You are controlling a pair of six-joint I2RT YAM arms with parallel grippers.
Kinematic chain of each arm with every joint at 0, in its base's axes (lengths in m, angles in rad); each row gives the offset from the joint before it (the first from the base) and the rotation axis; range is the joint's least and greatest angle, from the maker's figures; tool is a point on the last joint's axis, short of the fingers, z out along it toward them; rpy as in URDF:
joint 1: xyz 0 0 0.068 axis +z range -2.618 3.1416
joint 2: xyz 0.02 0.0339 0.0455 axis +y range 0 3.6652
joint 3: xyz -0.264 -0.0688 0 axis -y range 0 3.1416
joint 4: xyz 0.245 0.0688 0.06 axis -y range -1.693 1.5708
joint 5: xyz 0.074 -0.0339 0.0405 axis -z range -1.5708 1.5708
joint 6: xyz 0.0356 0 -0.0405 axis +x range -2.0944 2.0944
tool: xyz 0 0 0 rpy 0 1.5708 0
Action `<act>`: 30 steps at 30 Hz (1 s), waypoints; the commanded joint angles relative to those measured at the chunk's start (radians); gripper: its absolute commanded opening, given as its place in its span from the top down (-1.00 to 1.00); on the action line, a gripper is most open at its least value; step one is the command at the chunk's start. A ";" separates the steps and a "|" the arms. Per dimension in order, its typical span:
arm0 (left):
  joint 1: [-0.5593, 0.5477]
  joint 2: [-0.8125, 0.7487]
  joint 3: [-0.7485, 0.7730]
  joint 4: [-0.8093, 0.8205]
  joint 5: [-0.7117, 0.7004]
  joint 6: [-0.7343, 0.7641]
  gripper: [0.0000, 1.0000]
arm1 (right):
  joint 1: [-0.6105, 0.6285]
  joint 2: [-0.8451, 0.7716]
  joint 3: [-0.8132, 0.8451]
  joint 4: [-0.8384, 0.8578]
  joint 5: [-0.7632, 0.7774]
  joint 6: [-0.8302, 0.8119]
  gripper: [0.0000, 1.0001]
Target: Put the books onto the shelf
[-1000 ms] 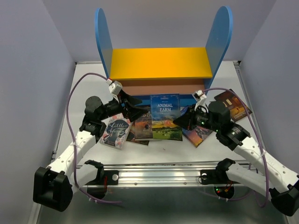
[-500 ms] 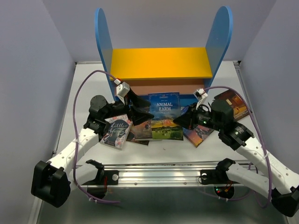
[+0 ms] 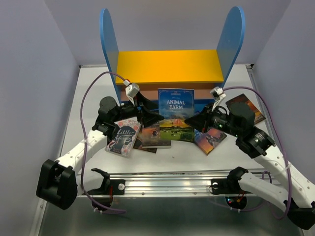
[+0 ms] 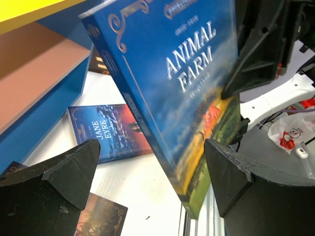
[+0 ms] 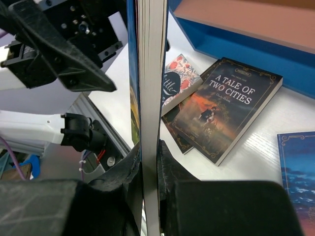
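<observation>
The Animal Farm book (image 3: 175,114) stands upright just in front of the shelf (image 3: 167,66), clear of the table. My right gripper (image 3: 189,120) is shut on its right edge; in the right wrist view the page edge (image 5: 151,73) runs up from between the closed fingers (image 5: 170,167). My left gripper (image 3: 156,114) is open at the book's left edge, and the cover (image 4: 192,78) lies between its spread fingers (image 4: 64,169) without touching them. Little Women (image 3: 123,136), A Tale of Two Cities (image 5: 226,108) and a blue-orange Jane Eyre (image 4: 108,132) lie flat on the table.
Another book (image 3: 247,109) lies at the right, partly hidden by the right arm. The shelf has tall blue side panels (image 3: 109,44), a brown lower board (image 4: 34,73) and a blue base (image 5: 246,42). A metal rail (image 3: 167,184) runs along the near table edge.
The right gripper has raised Animal Farm and turned it more upright. The left arm has swung right, bringing its open fingers around the book's left edge.
</observation>
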 commanded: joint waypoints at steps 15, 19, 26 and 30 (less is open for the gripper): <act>-0.038 0.139 0.089 0.419 0.043 -0.207 1.00 | 0.005 0.035 0.058 0.052 0.153 -0.006 0.97; -0.038 0.135 0.095 0.420 0.000 -0.199 1.00 | 0.005 0.030 0.087 -0.009 0.280 -0.002 0.34; -0.040 0.011 0.132 0.233 -0.202 -0.048 1.00 | 0.005 0.007 0.114 -0.040 0.486 0.000 -0.90; -0.041 -0.072 0.155 0.115 -0.306 0.026 1.00 | 0.005 0.012 0.124 -0.040 0.526 0.005 -1.00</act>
